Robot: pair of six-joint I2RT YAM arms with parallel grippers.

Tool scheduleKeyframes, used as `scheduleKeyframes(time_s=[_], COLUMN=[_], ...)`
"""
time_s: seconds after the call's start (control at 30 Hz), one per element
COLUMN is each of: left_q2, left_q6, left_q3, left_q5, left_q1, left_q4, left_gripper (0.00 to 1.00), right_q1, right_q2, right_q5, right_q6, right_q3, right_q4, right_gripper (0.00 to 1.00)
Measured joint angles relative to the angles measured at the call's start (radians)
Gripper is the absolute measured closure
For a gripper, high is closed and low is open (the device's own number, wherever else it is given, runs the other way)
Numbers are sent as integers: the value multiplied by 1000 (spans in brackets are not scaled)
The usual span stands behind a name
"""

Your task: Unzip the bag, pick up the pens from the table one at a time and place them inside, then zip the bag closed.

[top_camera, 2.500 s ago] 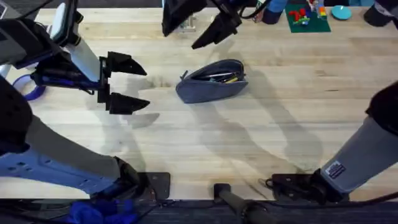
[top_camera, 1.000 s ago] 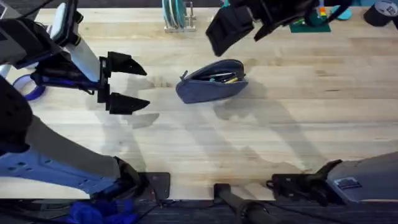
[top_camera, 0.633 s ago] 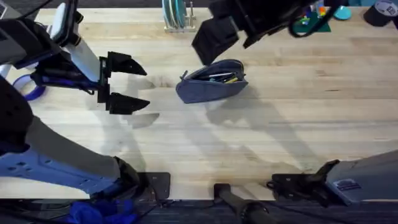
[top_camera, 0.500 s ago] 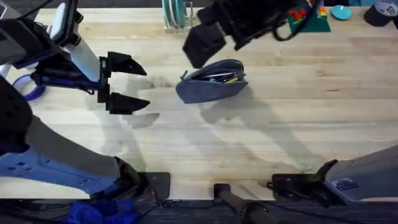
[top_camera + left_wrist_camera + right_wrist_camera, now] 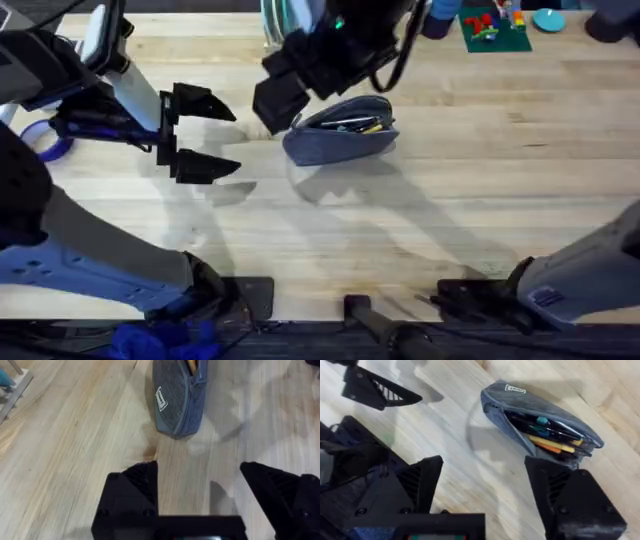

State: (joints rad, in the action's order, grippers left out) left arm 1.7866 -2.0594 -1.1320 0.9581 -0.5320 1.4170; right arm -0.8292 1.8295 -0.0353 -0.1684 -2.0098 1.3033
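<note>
- The bag (image 5: 340,130) lies on its side near the middle of the counter (image 5: 450,200), its zipper open along the upper edge.
- Inside the bag's open mouth I can see pens (image 5: 547,435): a yellow one, a dark one with a teal bit, and an orange edge below them, all lying lengthwise within the pouch.
- A small label patch (image 5: 161,398) sits on the bag's fabric near one rounded end.
- The right tool (image 5: 285,95) hangs just above and beside the bag's end that faces the left arm, large and dark under the overhead camera. Its fingers (image 5: 570,495) are spread wide, nothing between them, and from its own wrist camera the bag sits beyond the fingertips.
- The left tool (image 5: 200,135) is well off to the side of the bag, above the counter, pointing toward it. Its fingers (image 5: 137,480) are spread wide and hold nothing; the bag's rounded end lies ahead of them, apart from both tips.
- A roll of blue tape (image 5: 45,140) rests on the counter farther from the bag, behind the left arm.
- Beyond the bag, at the counter's far edge, stand a rack with teal discs (image 5: 275,20) and a green plate with coloured bricks (image 5: 492,28).
</note>
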Motion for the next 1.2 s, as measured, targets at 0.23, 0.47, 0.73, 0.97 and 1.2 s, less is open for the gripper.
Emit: scheduleKeyframes(time_s=[0.23, 0.47, 0.73, 0.97, 1.2], left_q2=[0, 0, 0, 0, 0], left_q6=[0, 0, 0, 0, 0], left_q3=[0, 0, 0, 0, 0], left_q5=[0, 0, 0, 0, 0], left_q1=[0, 0, 0, 0, 0], left_q4=[0, 0, 0, 0, 0], left_gripper=[7, 7, 7, 7, 8], right_q1=[-13, -13, -13, -13, -15], right_q2=[56, 69, 132, 150, 197], right_q5=[14, 17, 18, 17, 17], right_q6=[-4, -12, -19, -35, -45], right_q3=[0, 0, 0, 0, 0], right_q4=[-22, -46, -55, -63, -90], right_gripper=[5, 6, 5, 6, 6])
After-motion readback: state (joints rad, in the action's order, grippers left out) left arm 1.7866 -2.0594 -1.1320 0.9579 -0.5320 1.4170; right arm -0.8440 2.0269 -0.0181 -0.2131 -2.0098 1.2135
